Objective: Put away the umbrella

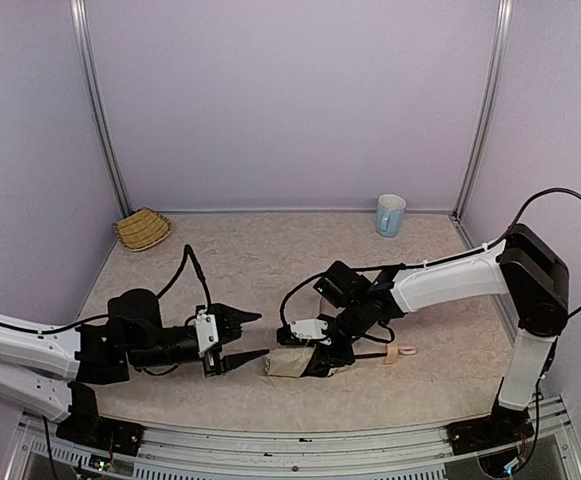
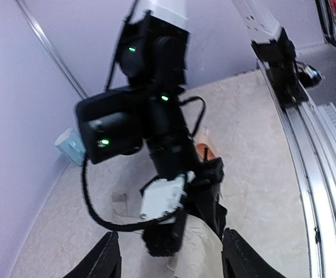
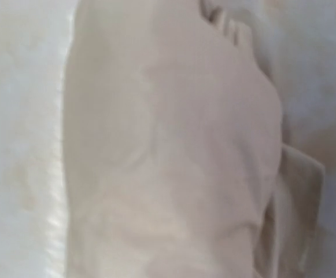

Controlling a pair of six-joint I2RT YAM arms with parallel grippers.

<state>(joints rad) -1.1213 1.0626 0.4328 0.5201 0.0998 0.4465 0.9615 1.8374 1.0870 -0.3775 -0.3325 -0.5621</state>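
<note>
Top view: umbrella (image 1: 284, 363) lies on table (image 1: 270, 260), near side, centre-right. Long axis runs left-right, bundled canopy end to left, handle (image 1: 402, 352) pointing right. Right hand (image 1: 320, 358) is down on canopy and looks to be pinching it. Left hand (image 1: 248, 338) is spread and empty, just left of canopy end, in line with axis.

Left wrist: spread fingers (image 2: 104, 258) frame cream fabric ahead, not touching; right hand sits on top.

Right wrist: crinkled fabric fills view; own fingers not visible.

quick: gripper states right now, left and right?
Left gripper: open, holding nothing.
Right gripper: closed on the umbrella, gripping its folded canopy.
</note>
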